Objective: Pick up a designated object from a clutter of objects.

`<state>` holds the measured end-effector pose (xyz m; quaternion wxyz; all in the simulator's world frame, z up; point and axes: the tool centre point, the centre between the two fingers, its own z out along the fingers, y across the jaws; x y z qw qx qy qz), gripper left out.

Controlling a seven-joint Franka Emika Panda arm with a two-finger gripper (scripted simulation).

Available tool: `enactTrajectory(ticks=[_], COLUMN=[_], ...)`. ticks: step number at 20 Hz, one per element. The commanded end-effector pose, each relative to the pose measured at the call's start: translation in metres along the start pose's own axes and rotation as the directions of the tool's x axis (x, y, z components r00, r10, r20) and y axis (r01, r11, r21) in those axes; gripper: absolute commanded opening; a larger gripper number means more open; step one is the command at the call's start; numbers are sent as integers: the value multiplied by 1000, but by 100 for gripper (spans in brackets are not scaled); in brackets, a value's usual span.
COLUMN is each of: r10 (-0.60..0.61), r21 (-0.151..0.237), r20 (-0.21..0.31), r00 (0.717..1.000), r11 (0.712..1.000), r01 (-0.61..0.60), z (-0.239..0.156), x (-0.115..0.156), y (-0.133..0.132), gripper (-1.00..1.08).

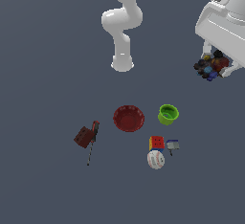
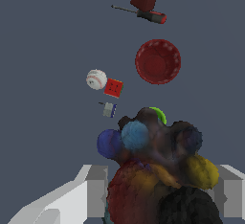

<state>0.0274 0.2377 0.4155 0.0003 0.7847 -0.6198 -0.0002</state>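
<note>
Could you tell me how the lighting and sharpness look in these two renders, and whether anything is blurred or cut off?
Exterior view: flat, even light, with no clear cast shadows under the red bowl or green cup; the arm is cropped at the frame edge. Wrist view: the dark lumpy cluster held in the tool fills the foreground, looks soft and smeared, runs off the frame, and hides most of the green cup.

One red bowl (image 1: 128,118). One green cup (image 1: 168,114). One colour cube (image 1: 156,143). One white red-stitched ball (image 1: 155,159). One tiny blue-white item (image 1: 172,145). One dark red block (image 1: 83,137), one long red-handled tool (image 1: 93,140) right against it. One dark multicoloured cluster (image 1: 211,65), up between the fingers of one gripper (image 1: 215,67). Eight things besides the gripper.
</note>
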Motion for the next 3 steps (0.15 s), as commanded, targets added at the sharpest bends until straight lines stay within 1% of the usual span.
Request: enactTrajectory(ticks=[1,3], r10=[0,0], r21=[1,1], r20=[0,0], r00=[1000,1000], r11=[1000,1000], r01=[0,0], z=[-4,-4], x=[-1,-1], y=[-1,-1], gripper=[-100,-100])
